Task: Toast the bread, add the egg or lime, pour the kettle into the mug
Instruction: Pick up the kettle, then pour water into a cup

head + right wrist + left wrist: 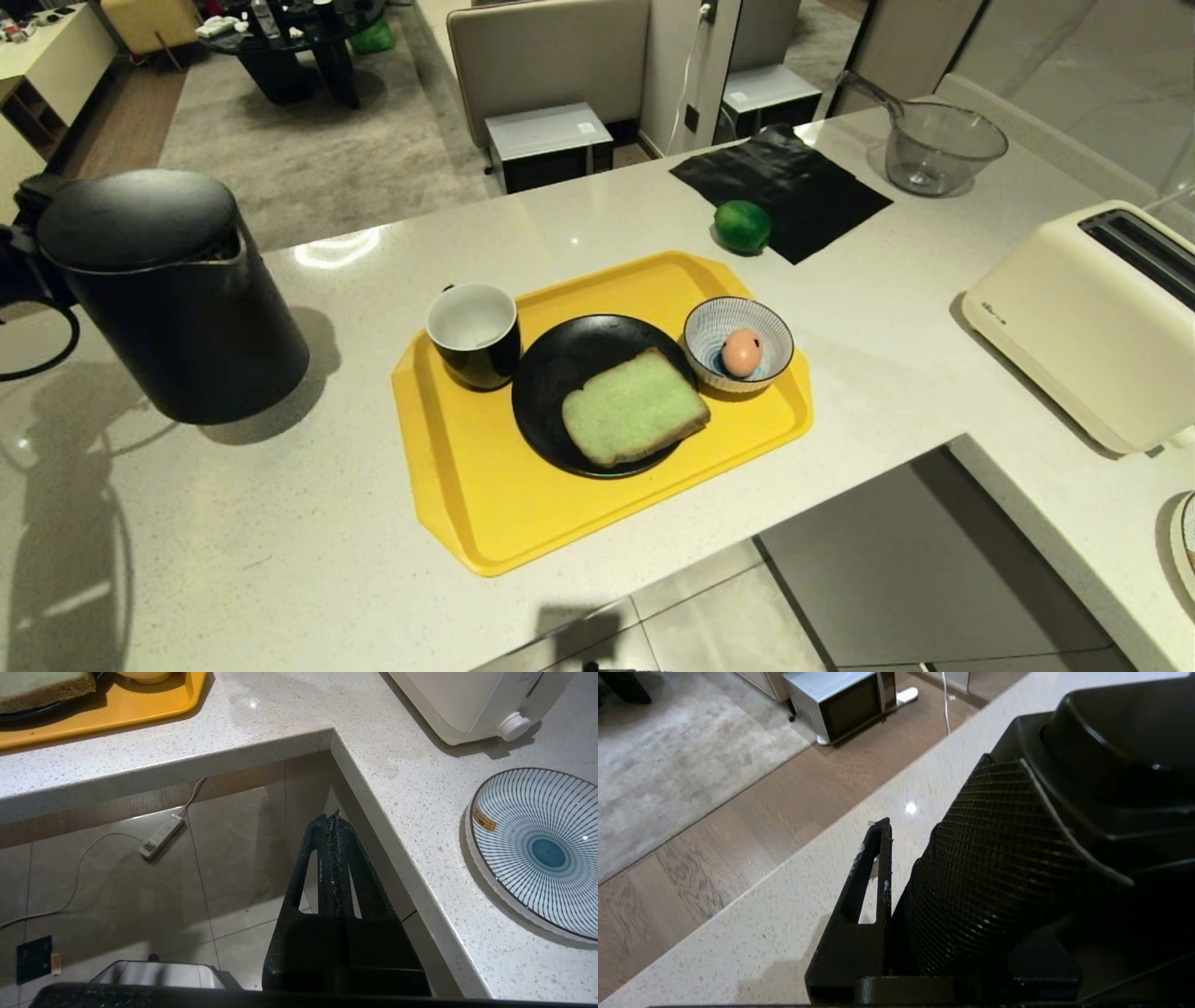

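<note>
left gripper [896, 891] pinching textured handle of tall matte black kettle [168, 299], at 9 o'clock of yellow plastic tray [467, 495] | right gripper [334, 826] pressed together, below the counter edge | glossy black mug [474, 334] on tray, 10 o'clock of green-faced bread slice [635, 407]

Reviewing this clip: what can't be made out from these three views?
- Left end effector: left wrist view shows one finger beside the tall matte black kettle's textured handle; the handle hides the other.
- Kettle's contents: head view, domed lid covers them.
- Cream toaster's slots: head view, cut by the right edge.
</note>
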